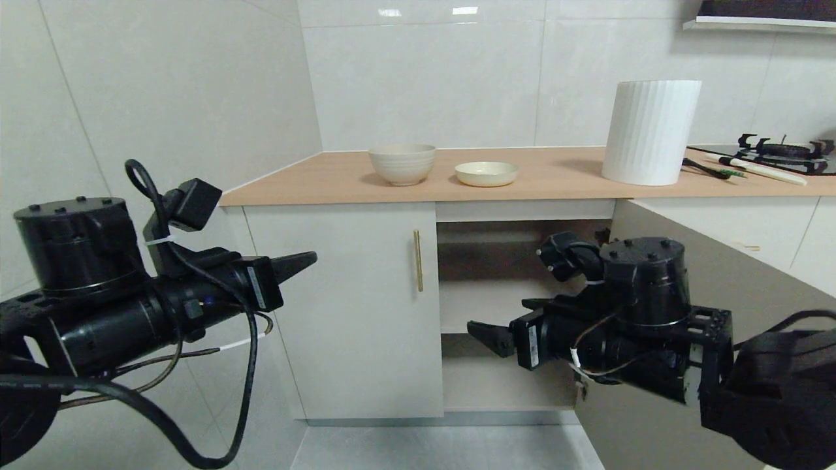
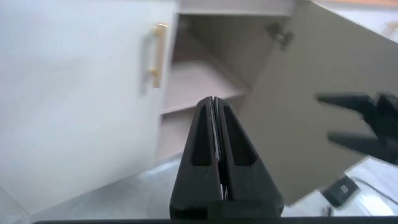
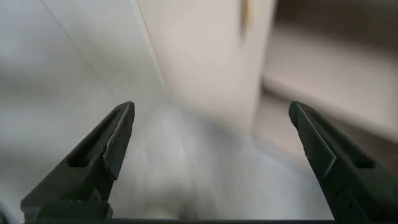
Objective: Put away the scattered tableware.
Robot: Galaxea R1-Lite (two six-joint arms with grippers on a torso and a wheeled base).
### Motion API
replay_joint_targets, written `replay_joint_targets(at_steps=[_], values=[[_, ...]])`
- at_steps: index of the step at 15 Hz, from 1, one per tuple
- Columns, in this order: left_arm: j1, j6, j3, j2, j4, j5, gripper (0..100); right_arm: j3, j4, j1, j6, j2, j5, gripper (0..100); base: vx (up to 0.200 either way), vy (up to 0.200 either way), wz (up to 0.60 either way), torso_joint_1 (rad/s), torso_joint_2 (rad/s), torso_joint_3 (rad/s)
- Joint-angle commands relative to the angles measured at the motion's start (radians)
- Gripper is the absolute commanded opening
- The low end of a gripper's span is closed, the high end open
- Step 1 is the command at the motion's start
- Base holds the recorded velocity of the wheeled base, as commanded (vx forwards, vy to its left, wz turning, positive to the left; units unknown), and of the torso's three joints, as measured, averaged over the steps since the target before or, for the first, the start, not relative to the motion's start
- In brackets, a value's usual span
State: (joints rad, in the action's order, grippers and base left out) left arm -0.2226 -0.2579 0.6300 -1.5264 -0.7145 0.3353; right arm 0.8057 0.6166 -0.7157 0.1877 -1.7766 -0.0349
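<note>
Left gripper is hanging at 9 o'clock in the head view, fingers pressed together and holding nothing. It is sitting low beside the shut door. Risk: a lift toward the counter is likely clipping the counter edge or the handle.

Bowl is sitting on the counter at 12 o'clock, with the dish just beside it at its 3 o'clock, apart. Risk: a rim pinch is probably slipping on the smooth glaze, or is shoving the bowl into the dish. A drop is likely chipping either one.

Right gripper is hanging at 4 o'clock, fingers wide apart and empty, in front of the open cabinet. The open door is standing at its 3 o'clock. Risk: the arm is bumping it while loading a shelf.

Canister is standing tall at 1 o'clock, so a passing elbow is likely tipping it.

Counting:
- grippers: two
- bowl: one
- dish: one
- canister: one
- doors: two
- handles: two
- utensils lying at 2 o'clock: too small for counting
</note>
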Motion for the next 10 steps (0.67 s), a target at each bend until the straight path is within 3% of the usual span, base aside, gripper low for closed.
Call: replay_joint_targets(at_steps=[1,2,3,10], values=[[0.035,-0.001,-0.007,0.071,0.033,0.001,0,0.231,-0.36,0.021,-0.013,0.132,-0.016,100,0.0,0.0,0.0,0.0,0.0,0.0],[0.051,0.0,-0.003,0.08,0.059,0.001,0,0.245,-0.419,0.021,-0.007,0.14,-0.016,100,0.0,0.0,0.0,0.0,0.0,0.0],[0.068,-0.001,0.01,0.094,0.101,0.001,100,0.236,-0.434,0.022,0.004,0.146,-0.014,100,0.0,0.0,0.0,0.0,0.0,0.0],[0.081,0.0,0.027,0.054,0.093,0.002,100,0.214,-0.443,0.09,0.078,0.203,-0.026,100,0.0,0.0,0.0,0.0,0.0,0.0]])
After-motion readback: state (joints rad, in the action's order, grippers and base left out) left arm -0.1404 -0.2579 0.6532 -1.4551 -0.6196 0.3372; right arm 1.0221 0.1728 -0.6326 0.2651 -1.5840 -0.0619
